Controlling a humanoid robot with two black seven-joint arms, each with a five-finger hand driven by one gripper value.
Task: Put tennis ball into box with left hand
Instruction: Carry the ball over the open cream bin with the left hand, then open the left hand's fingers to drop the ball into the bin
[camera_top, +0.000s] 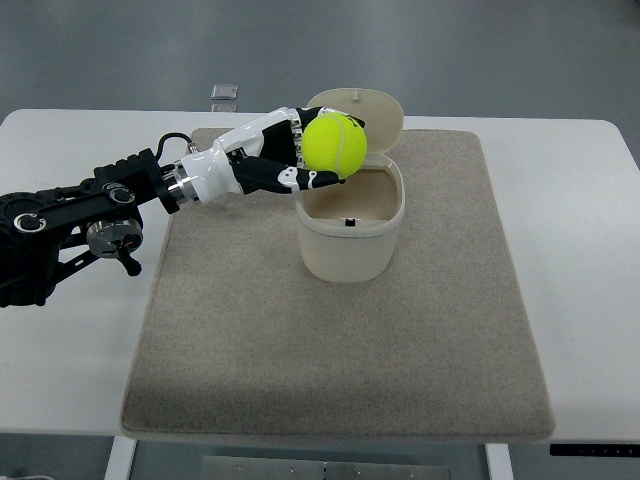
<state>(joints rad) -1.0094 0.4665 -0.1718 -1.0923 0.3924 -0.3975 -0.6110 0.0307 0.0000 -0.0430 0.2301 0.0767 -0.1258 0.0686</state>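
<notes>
white table (580, 200), beige mat (340, 350) on it, box (350, 235) on mat

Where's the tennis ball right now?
The tennis ball is in the left hand, at the far-left rim of the open box, in front of its raised lid.

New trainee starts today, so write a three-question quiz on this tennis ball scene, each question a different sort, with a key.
1. True or false: the tennis ball already lies at the bottom of the box.
2. What does the box stand on? A) bare white table B) beige mat C) a tray
3. Fill in: the box's lid is ____.

Key
1. False: the left robot hand holds it over the box's far left rim.
2. B, the beige mat, which lies on the white table.
3. Open, tipped back behind the opening.
</notes>
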